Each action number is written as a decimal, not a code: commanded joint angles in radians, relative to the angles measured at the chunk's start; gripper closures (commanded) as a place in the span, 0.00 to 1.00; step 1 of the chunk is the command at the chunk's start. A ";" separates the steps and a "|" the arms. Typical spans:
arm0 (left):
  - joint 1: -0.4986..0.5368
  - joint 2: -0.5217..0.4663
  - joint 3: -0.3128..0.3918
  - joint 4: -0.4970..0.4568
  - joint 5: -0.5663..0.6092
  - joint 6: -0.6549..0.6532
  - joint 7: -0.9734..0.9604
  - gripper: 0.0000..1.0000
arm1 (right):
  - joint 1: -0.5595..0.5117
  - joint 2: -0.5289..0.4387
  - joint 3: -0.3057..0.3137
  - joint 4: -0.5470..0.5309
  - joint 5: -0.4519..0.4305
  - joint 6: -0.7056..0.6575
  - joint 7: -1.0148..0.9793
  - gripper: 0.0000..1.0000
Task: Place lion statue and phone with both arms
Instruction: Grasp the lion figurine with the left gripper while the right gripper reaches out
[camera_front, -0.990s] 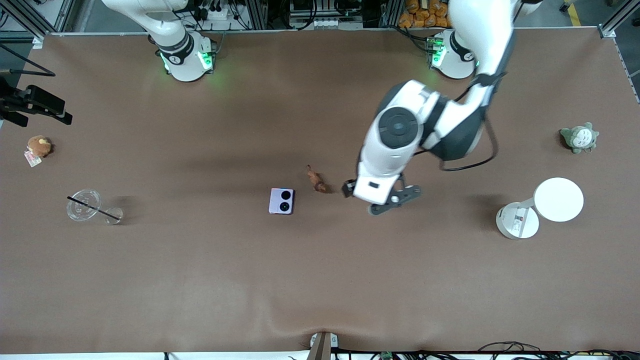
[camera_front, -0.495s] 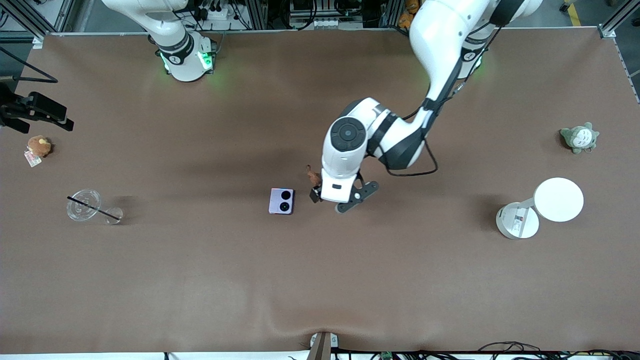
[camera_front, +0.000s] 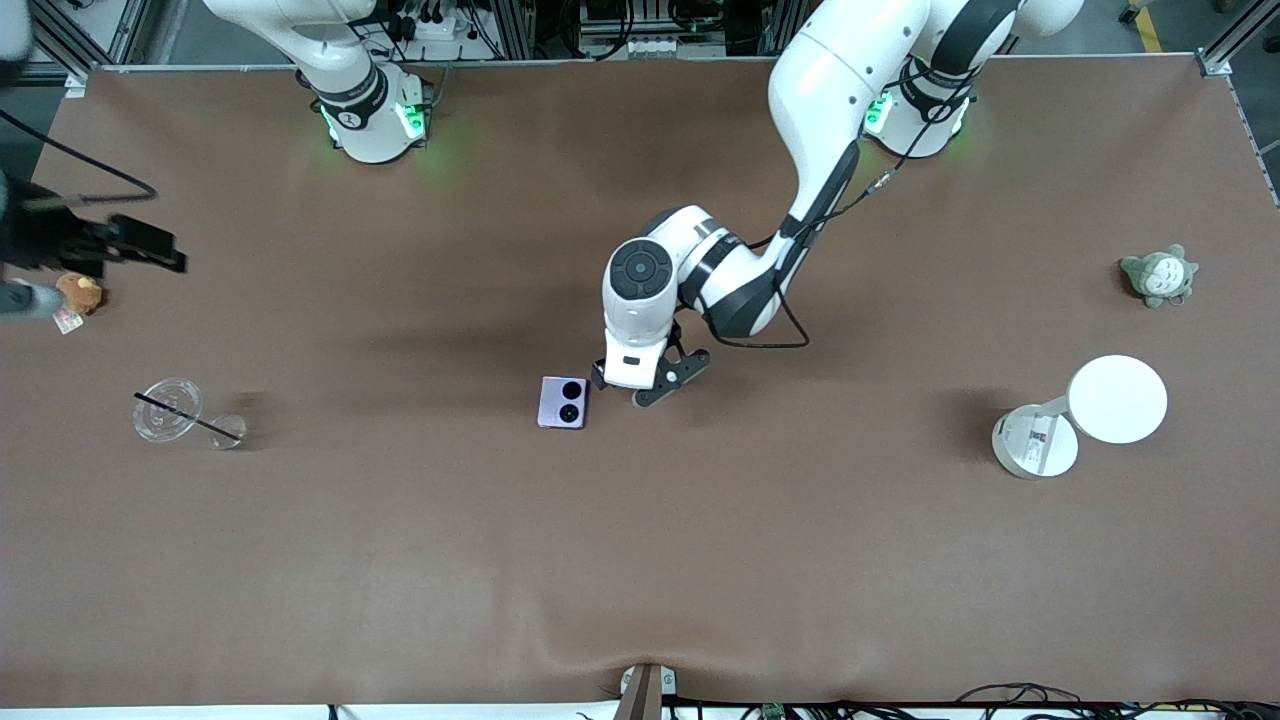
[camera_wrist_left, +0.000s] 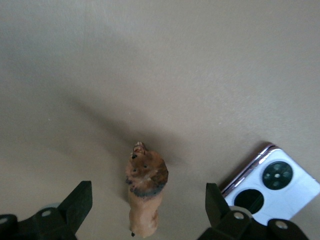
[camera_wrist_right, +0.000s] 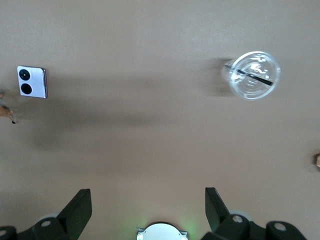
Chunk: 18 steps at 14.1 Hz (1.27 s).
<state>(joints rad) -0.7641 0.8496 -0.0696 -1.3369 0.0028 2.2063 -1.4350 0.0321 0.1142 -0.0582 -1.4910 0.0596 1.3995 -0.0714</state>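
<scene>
Left wrist view shows the step most clearly: the lion statue (camera_wrist_left: 145, 192) lies on the bench (camera_wrist_left: 160, 60) between the two fingers of the left tool (camera_wrist_left: 147, 210), and these fingers stand wide apart, touching nothing. We take the phone (camera_wrist_left: 272, 182) as our landmark. The statue is just beside the phone, toward the left arm's end of the bench, and the two do not touch. In the front view the left tool (camera_front: 645, 385) hangs over that spot, so the statue itself is covered by the wrist there.

We judge that the step in hand is the grasp of the statue. To do it well, we should keep the statue's body in the middle between the fingers, go down straight, and close across the narrow body, not along its length. The finger on the phone's side comes close to the phone's edge, so we should mind not to push it.

The right tool (camera_wrist_right: 147, 210) is also spread open and holds nothing; it is moving in high over the bench, well apart from the phone (camera_wrist_right: 32, 82).
</scene>
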 joint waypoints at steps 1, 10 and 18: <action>-0.029 0.016 0.022 0.022 0.026 0.007 -0.025 0.08 | 0.002 0.021 -0.003 0.017 0.058 -0.007 -0.013 0.00; -0.004 -0.026 0.022 0.022 0.164 -0.097 0.100 1.00 | 0.139 0.119 -0.002 0.008 0.094 0.140 0.234 0.00; 0.184 -0.234 0.019 -0.039 0.166 -0.335 0.649 1.00 | 0.340 0.329 -0.003 0.009 0.082 0.433 0.450 0.00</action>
<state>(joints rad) -0.6251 0.6971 -0.0427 -1.3037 0.1491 1.8997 -0.8973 0.3192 0.3935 -0.0515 -1.5002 0.1415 1.7792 0.3097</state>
